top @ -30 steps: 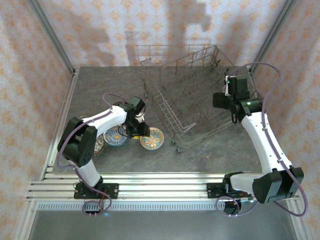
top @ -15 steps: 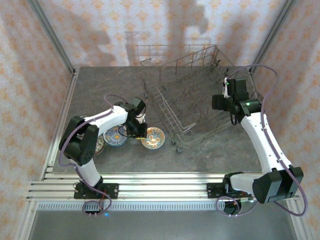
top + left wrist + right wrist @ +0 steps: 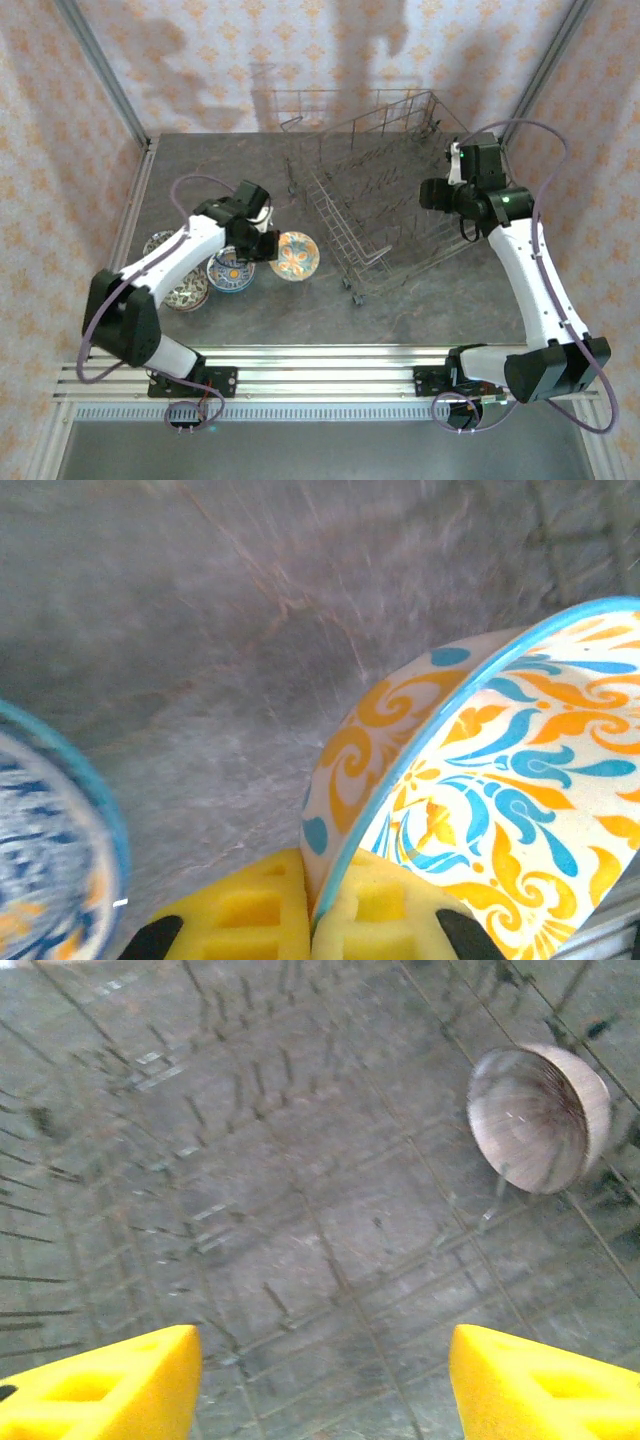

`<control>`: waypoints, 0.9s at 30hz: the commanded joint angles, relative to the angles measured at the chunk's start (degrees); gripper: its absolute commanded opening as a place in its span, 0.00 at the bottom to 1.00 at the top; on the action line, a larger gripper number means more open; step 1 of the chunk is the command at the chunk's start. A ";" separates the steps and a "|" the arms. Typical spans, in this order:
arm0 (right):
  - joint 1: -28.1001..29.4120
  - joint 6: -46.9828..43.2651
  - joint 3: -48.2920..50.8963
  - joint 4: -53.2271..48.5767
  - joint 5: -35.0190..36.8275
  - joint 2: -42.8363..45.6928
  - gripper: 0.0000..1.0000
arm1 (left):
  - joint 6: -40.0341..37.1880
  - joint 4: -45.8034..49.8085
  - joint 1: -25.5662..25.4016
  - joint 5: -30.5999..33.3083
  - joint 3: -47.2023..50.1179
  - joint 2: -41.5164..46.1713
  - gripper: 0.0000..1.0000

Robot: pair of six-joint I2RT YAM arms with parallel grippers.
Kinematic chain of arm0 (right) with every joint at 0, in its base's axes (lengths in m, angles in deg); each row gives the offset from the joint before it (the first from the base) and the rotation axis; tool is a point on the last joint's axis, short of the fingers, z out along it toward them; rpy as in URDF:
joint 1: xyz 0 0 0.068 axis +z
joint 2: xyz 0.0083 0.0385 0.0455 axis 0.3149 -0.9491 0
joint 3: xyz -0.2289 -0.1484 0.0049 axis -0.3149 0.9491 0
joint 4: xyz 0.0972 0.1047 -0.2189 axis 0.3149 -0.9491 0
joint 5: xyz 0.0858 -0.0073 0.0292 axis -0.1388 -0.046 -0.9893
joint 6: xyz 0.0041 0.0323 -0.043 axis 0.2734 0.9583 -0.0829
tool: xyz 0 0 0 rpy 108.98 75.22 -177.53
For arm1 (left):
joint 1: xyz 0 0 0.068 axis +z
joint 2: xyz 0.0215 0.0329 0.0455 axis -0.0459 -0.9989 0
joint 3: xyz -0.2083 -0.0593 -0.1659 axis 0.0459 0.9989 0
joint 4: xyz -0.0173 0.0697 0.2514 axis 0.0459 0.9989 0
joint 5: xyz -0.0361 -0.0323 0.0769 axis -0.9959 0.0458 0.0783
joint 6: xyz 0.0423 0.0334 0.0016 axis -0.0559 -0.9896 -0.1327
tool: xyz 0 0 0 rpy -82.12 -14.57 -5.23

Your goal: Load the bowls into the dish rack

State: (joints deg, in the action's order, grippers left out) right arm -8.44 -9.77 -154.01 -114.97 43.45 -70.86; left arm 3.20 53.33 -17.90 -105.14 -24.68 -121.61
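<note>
**Left hand closed on a bowl's rim, and the bowl shifted back from the counter's near edge**

Since a second ago, the left hand (image 3: 312,915) has gone from spread to pressed together. Its yellow foam pads are now pinching the thin blue rim of the orange-and-blue bowl (image 3: 480,780). This glossy, round ceramic bowl is tilting steeply, showing its scrolling leaf pattern inside and out. Whether its lower edge is touching the counter (image 3: 430,300) is unclear.

Just to its left, a blue-rimmed bowl (image 3: 230,270) is sitting flat. A dark speckled bowl (image 3: 188,293) and a pale-rimmed bowl (image 3: 157,243) are lying farther left.

To the right, the grey wire dish rack (image 3: 385,200) is standing with its upright tines and raised sides. A pale bowl (image 3: 540,1115) is resting on edge among the wires. The right hand (image 3: 432,193) is hovering over the rack with its fingers spread wide.

Grey, marbled stone is forming the counter, with open floor in front of the rack. Orange-patterned walls are closing in three sides, and ribbed aluminium rails (image 3: 300,365) are running along the near edge.
</note>
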 commanded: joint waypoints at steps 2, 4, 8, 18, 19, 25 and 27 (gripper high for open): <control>4.86 2.09 -7.32 -3.19 -5.10 -2.47 0.65 | -0.06 3.80 1.99 8.04 -10.31 5.79 0.00; 7.74 2.10 -11.34 -3.85 -6.69 -4.25 0.64 | -0.20 4.71 2.13 9.64 -16.29 5.62 0.00; 12.90 3.72 -18.10 -3.30 -10.13 -7.73 0.61 | 0.38 4.37 1.67 10.99 -27.18 3.14 0.00; 22.83 4.78 -19.51 5.97 -18.15 -7.47 0.49 | 0.83 2.33 -4.19 14.18 -39.83 -3.08 0.00; 23.32 4.92 -18.98 6.69 -18.35 -7.28 0.48 | 1.01 1.76 -4.67 13.66 -40.00 -3.28 0.00; 23.56 6.78 -17.20 9.07 -13.38 -8.47 0.42 | 2.01 -0.31 -7.18 12.33 -40.52 -2.73 0.00; 23.53 7.93 -15.76 11.22 -11.11 -8.28 0.39 | 2.26 -0.99 -7.65 12.33 -39.78 -1.79 0.00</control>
State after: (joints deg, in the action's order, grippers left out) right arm 15.03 -3.49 -171.45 -108.15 28.69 -79.76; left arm 4.06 57.16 -24.90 -92.83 -62.28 -126.07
